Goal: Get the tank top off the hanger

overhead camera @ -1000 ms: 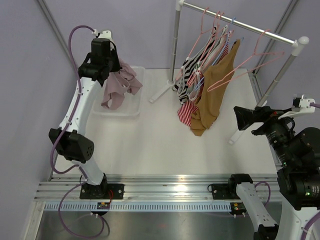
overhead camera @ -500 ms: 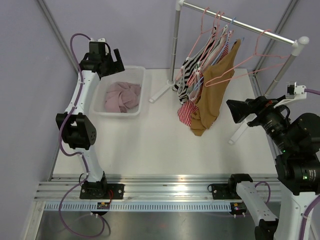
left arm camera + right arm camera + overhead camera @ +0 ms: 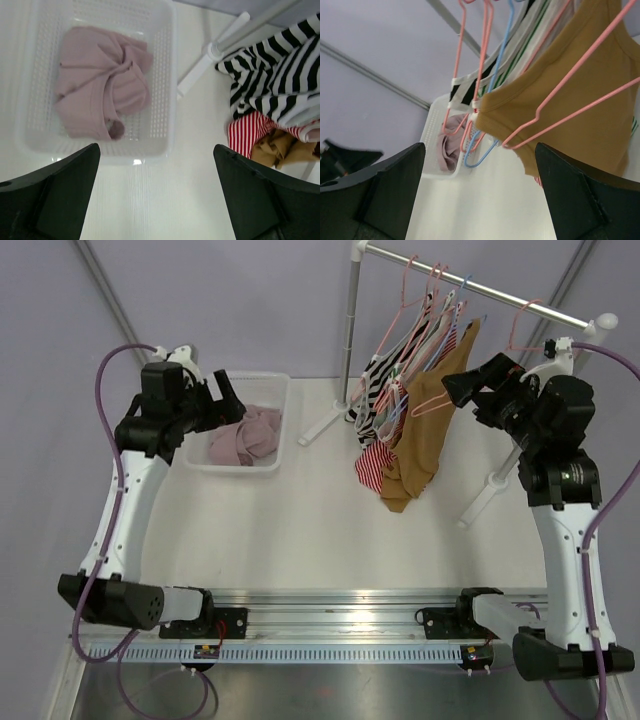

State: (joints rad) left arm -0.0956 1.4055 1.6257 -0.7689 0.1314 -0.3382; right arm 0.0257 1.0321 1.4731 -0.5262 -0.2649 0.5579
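Left claw open, empty, by white perforated plastic basket holding crumpled pink tank top. Right claw open, empty, near brown tank top behind pink wire hanger.

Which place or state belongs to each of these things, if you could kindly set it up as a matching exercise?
1. pink garment
2. brown tank top
3. left hand
4. right hand

A. open, near the clothes rack
B. crumpled in the white basket
C. open, over the basket
D. hanging on the rack

Pairs: 1-B, 2-D, 3-C, 4-A
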